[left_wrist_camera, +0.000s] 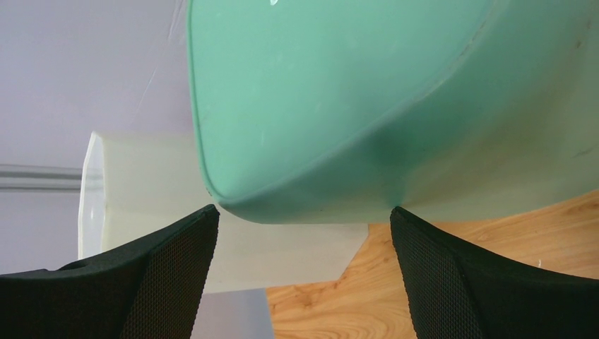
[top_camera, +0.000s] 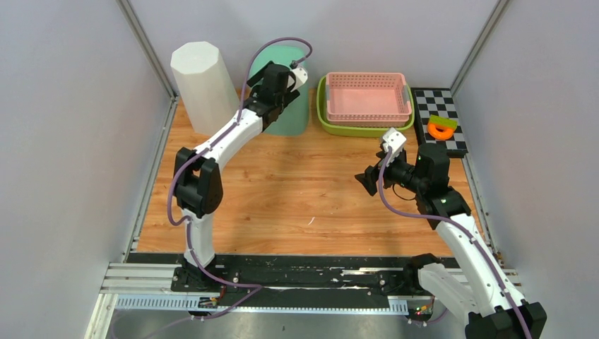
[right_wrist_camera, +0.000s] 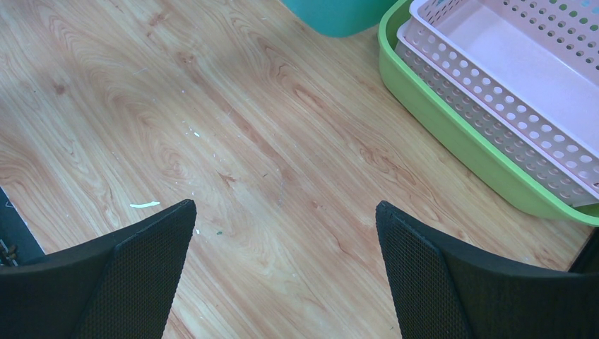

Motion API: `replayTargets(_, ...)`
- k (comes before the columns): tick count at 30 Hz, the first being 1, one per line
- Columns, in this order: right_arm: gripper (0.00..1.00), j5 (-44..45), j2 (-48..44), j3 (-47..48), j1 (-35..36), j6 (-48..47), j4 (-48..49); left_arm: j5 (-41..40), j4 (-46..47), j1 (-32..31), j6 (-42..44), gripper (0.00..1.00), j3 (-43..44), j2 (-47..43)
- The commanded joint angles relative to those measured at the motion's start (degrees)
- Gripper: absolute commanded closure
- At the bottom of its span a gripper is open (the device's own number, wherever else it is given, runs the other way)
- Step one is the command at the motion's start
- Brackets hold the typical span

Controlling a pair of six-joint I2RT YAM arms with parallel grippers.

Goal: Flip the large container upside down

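Observation:
A teal green container (top_camera: pixel 291 113) stands at the back of the table, next to a taller white octagonal container (top_camera: pixel 203 86) on its left. My left gripper (top_camera: pixel 277 73) is open and up against the teal container. In the left wrist view the teal container (left_wrist_camera: pixel 339 99) fills the top and its rounded edge sits at the two fingertips of the left gripper (left_wrist_camera: pixel 304 215). I cannot tell whether they touch it. The white container (left_wrist_camera: pixel 148 198) shows behind it. My right gripper (top_camera: pixel 367 180) is open and empty above bare wood, as the right wrist view (right_wrist_camera: pixel 286 208) shows.
A pink perforated basket (top_camera: pixel 366 95) sits inside a green tray (top_camera: pixel 332 126) at the back, right of the teal container; both show in the right wrist view (right_wrist_camera: pixel 523 78), (right_wrist_camera: pixel 452 141). A checkerboard (top_camera: pixel 432 102) holds an orange ring (top_camera: pixel 441 129) at the back right. Grey walls enclose the table.

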Motion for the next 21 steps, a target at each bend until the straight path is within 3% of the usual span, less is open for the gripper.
replayTargets(1, 0.00, -0.98, 0.13, -0.95, -0.88, 0.28, 0.53, -0.06, 0.05, 0.55, -2.27, 0.08, 2.71, 1.53)
replayTargets(21, 0.00, -0.95, 0.44, -0.95, -0.84, 0.35, 0.50, 0.86, -2.68, 0.55, -6.31, 0.09, 5.96, 3.76)
